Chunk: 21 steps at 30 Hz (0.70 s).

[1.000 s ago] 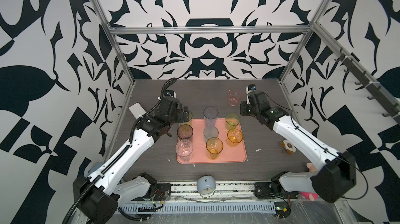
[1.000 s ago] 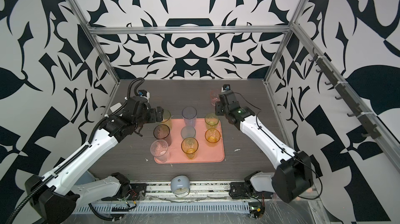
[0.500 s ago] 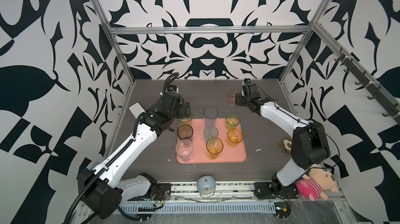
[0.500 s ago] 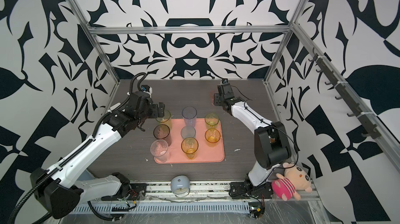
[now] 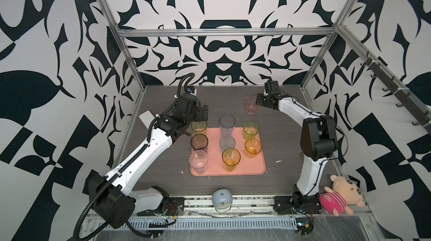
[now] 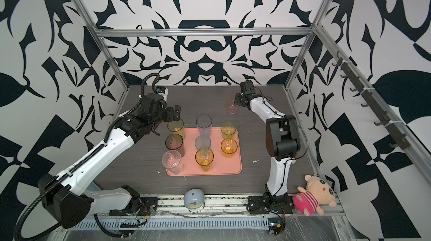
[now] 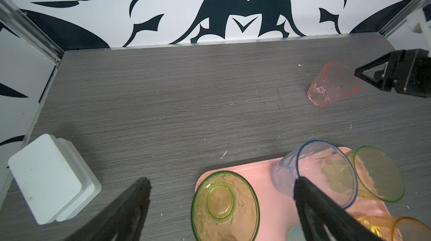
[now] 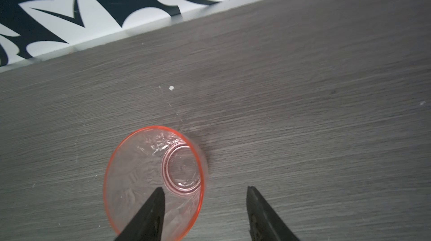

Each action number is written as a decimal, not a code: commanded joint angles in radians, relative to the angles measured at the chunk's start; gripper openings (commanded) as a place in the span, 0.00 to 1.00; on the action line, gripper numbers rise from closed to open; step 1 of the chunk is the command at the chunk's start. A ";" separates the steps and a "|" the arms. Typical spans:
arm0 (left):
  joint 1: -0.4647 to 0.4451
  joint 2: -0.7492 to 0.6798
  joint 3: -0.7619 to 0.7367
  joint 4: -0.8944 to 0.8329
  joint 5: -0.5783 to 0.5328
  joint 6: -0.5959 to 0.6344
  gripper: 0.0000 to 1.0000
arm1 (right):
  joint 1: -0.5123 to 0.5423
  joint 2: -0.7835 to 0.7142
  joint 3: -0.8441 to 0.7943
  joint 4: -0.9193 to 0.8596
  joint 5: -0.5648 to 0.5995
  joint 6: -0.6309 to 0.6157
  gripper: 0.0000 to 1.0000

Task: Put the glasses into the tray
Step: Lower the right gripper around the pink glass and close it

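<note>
The salmon-pink tray (image 5: 255,167) (image 6: 229,166) lies mid-table with several glasses standing on it. Among them are a tall blue one (image 5: 226,124), a smoky one (image 5: 199,141) and a clear one (image 5: 198,161). A yellow-green glass (image 7: 225,207) stands at its far left corner. My left gripper (image 7: 222,181) (image 5: 202,114) hovers wide open above that glass, holding nothing. A pink glass (image 8: 154,177) (image 5: 251,104) (image 6: 232,106) stands upright on the bare table behind the tray. My right gripper (image 8: 205,190) (image 5: 257,100) is open at its rim, one finger over its mouth and one outside.
A white lidded box (image 7: 51,179) (image 5: 145,117) sits at the left wall. A pale dome gadget (image 5: 221,199) rests at the front edge and a plush toy (image 5: 340,193) at the front right. Patterned walls enclose the table closely behind the pink glass.
My right gripper has swung from the tray's far right corner back to the pink glass, and its arm has folded. My left gripper has shifted slightly back and right, staying open.
</note>
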 commanded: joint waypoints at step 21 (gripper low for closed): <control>0.004 0.022 0.040 -0.001 -0.016 0.026 1.00 | -0.024 0.086 0.128 -0.077 -0.098 0.101 0.31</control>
